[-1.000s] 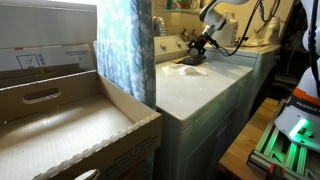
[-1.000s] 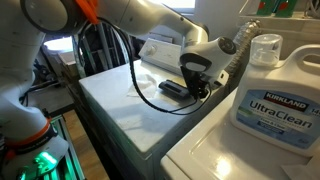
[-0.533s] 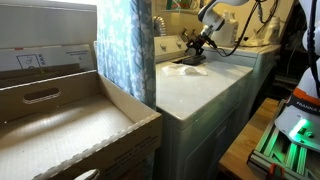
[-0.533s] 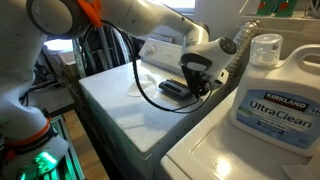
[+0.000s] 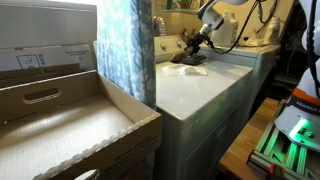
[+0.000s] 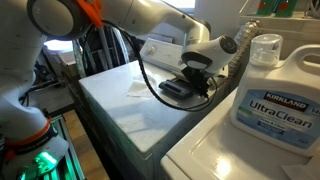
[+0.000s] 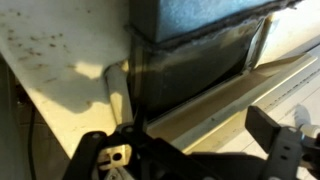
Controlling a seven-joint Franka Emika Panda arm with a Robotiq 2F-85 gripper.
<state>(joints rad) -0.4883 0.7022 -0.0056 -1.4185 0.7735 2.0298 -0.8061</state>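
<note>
I have the gripper (image 6: 196, 73) just above the black block (image 6: 176, 90), which lies toward the back of the dryer top (image 6: 115, 100). The wrist view shows its fingers (image 7: 92, 150) spread apart, gripping nothing.

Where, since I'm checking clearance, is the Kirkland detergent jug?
In an exterior view the Kirkland UltraClean jug stands at frame right, foreground, on the nearer white appliance, beside the gripper.
</note>
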